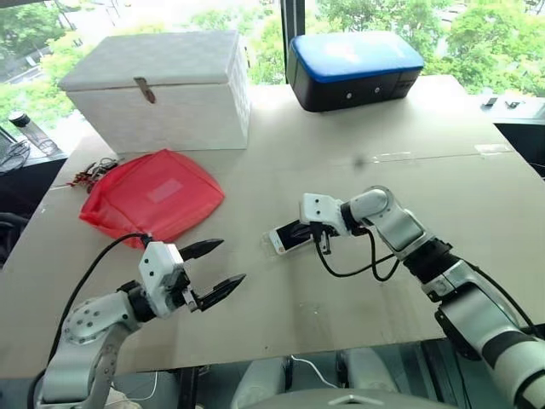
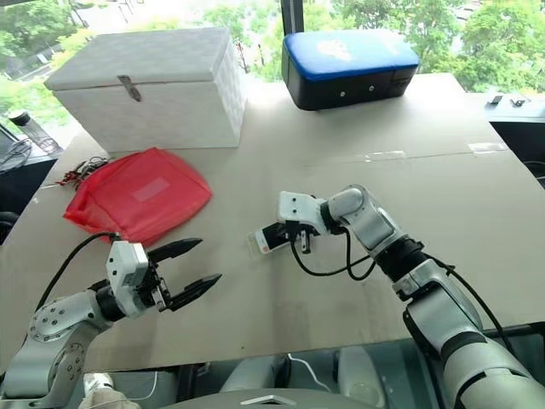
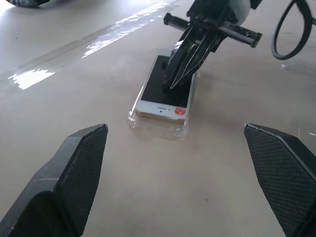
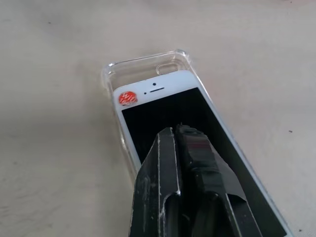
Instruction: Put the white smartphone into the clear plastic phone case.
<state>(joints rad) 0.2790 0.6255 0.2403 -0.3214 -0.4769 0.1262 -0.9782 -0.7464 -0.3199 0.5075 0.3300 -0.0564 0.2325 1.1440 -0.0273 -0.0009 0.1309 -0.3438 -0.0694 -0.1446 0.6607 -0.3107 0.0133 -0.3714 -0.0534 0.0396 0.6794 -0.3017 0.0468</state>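
Fingers of the right gripper [image 4: 178, 129] are shown pressed together, holding nothing, with their tips set down on the black screen of the white smartphone [image 4: 170, 106]. The phone is seen lying face up inside the clear plastic phone case [image 4: 143, 66] near the middle of the tabletop [image 1: 341, 315]. At the end marked by a small red sticker [image 4: 128, 98], a strip of empty case is left showing beyond the phone's edge, so the phone is judged to be laid in but not fully seated. The left gripper [image 1: 215, 266] is held just above the tabletop, well apart from the phone, its fingers [image 3: 74, 173] spread wide and empty.

Risks from this position are judged as follows. If pressure is applied off-centre, one end of the phone may be tipped up out of the raised rim. Since the case is not braced by the left gripper, both may be pushed along the smooth tabletop instead of being snapped together. The screen may also be scratched by the narrow tips.
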